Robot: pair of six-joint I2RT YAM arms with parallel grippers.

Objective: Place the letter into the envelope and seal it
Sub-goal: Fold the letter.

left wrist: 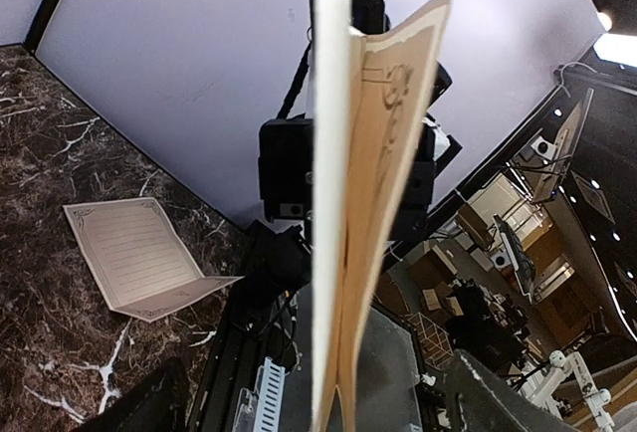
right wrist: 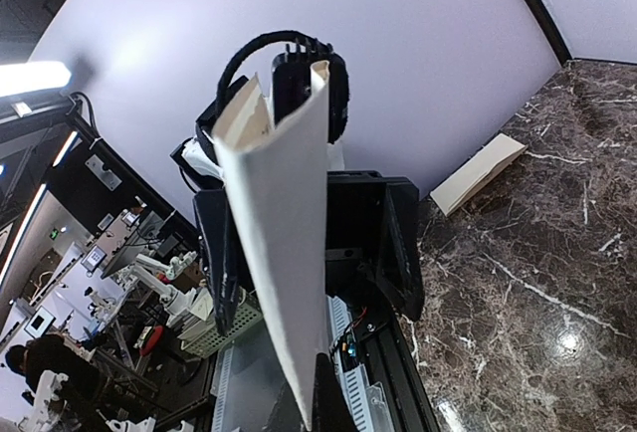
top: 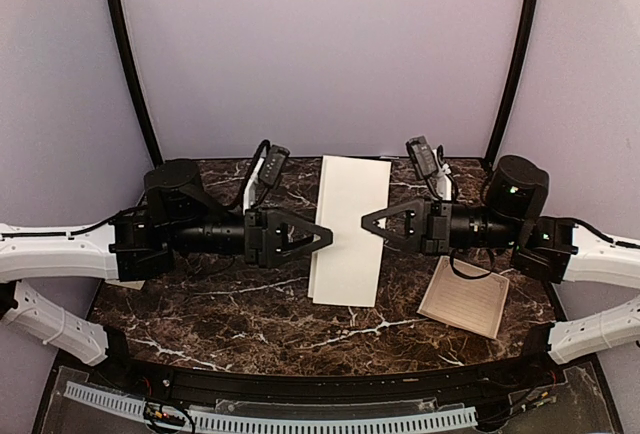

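Observation:
The long cream envelope (top: 350,229) hangs in the air over the table's middle, between my two grippers. My right gripper (top: 368,222) is shut on its right edge, and in the right wrist view its fingertips (right wrist: 333,402) pinch the paper (right wrist: 284,253). My left gripper (top: 325,237) is at the envelope's left edge. Its fingers (right wrist: 398,243) stand wide apart on either side of the paper, open. In the left wrist view the envelope (left wrist: 328,203) shows edge-on, with the tan letter (left wrist: 393,133), printed with an ornament, lying against it.
A second bordered, lined sheet (top: 465,297) lies on the dark marble table (top: 230,314) at the right, also visible in the left wrist view as the sheet (left wrist: 139,253). A cream folded paper (right wrist: 478,173) lies on the table under the left arm. A slotted rail (top: 270,419) runs along the near edge.

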